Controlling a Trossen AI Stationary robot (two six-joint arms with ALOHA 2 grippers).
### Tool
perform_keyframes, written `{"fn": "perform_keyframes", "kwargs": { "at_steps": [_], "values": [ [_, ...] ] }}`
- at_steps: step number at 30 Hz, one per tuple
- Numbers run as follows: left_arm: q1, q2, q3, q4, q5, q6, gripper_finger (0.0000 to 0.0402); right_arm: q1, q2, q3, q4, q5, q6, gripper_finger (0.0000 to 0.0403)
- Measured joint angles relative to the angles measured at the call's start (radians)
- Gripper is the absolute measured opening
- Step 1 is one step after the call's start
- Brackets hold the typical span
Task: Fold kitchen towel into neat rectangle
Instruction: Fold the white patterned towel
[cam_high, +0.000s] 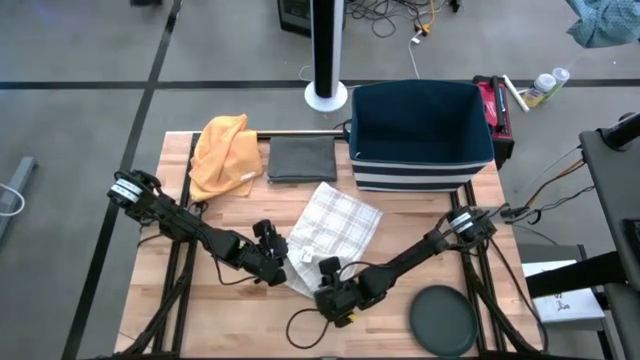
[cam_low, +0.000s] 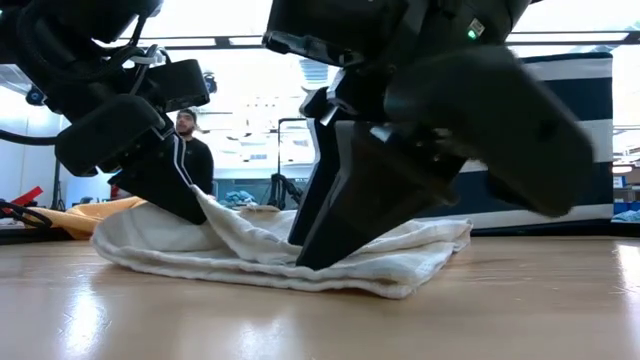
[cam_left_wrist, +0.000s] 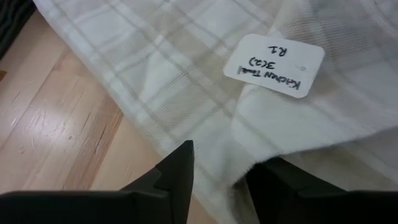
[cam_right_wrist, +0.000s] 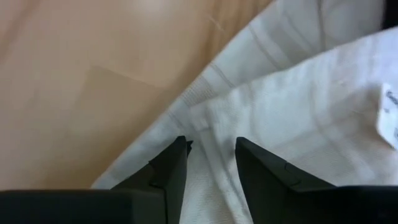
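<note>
Towel: the checked kitchen towel lies rumpled near the middle of my tabletop, its near end bunched between my two tools.
Label: a white tag with handwriting sits on the cloth, seen from my left wrist.
Left tool: my left tool is down at the towel's near-left edge; in the low view a fold of cloth rises to its tip. Its fingers stand apart with towel between them; I cannot tell whether they truly pinch it.
Right tool: my right tool presses onto the near corner of the towel. Its fingers are parted, with a ridge of cloth running between them; whether that is a grip I cannot tell.
Behind the towel: a folded dark grey cloth, an orange cloth crumpled to its left, and a navy bin with striped base to its right.
Near right corner: a dark round disc lies flat.
Room: a person in dark clothing shows beyond the tabletop in the low view.
</note>
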Motion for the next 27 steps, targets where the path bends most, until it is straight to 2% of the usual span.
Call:
{"fn": "perform_keyframes", "kwargs": {
  "at_steps": [7, 12, 17, 22, 27],
  "values": [
    [0.0, 0.0, 0.0, 0.007, 0.005, 0.0, 0.0131, -0.009, 0.004, 0.0, 0.007, 0.005, -0.054, 0.0112],
    [0.0, 0.0, 0.0, 0.011, 0.008, 0.0, 0.0139, -0.011, 0.004, 0.0, 0.011, 0.005, -0.147, 0.0122],
    [0.0, 0.0, 0.0, 0.012, 0.009, 0.0, 0.0141, -0.034, 0.004, 0.0, 0.016, -0.008, -0.146, 0.0123],
    [0.0, 0.0, 0.0, 0.016, 0.019, 0.001, 0.0132, -0.053, 0.004, -0.004, 0.036, -0.065, -0.134, 0.01],
    [0.0, 0.0, 0.0, 0.016, 0.024, 0.002, 0.0124, -0.056, 0.004, -0.014, 0.064, -0.068, -0.131, 0.0064]
  ]
}}
